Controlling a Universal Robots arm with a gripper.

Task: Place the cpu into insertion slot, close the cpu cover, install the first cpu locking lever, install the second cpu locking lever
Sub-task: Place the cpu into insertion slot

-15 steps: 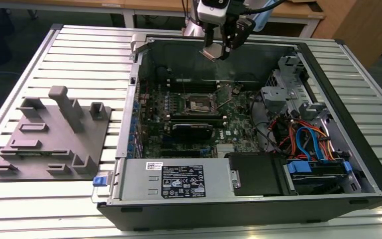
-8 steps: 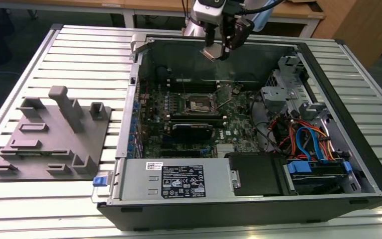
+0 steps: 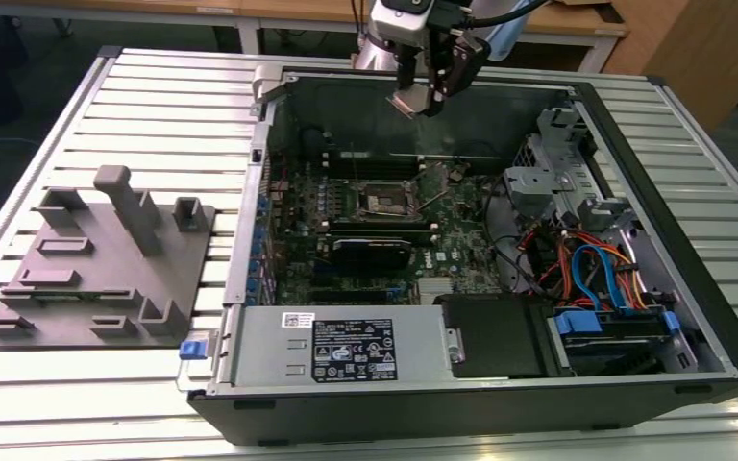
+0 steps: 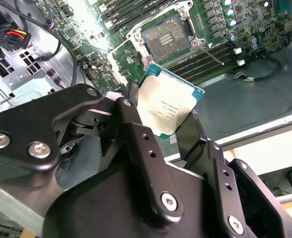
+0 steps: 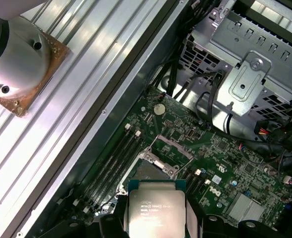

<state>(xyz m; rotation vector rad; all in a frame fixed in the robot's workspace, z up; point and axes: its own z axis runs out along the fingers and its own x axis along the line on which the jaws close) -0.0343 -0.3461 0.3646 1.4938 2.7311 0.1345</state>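
Observation:
My gripper point(image 3: 421, 99) hangs over the back of the open computer case, shut on the cpu point(image 3: 409, 102). In both wrist views the cpu point(image 4: 168, 106) point(image 5: 157, 210) is a flat silver-grey square on a green backing, pinched at two opposite edges by the black fingers point(image 4: 131, 101). The insertion slot point(image 4: 167, 38) point(image 3: 380, 200) lies bare below on the green board, its dark pin field showing. In the first wrist view the cpu cover point(image 5: 175, 147) stands tilted up as a thin silver frame at the slot's point(image 5: 147, 170) edge. A thin metal lever point(image 4: 211, 54) sticks out beside the slot.
Long black memory slots point(image 4: 205, 49) flank the socket. A metal drive cage point(image 5: 245, 74) and bundled cables point(image 3: 587, 264) fill the case on the exterior view's right. A grey fixture plate point(image 3: 100, 264) sits on the slatted table on the exterior view's left. The power supply point(image 3: 337, 348) is at the front.

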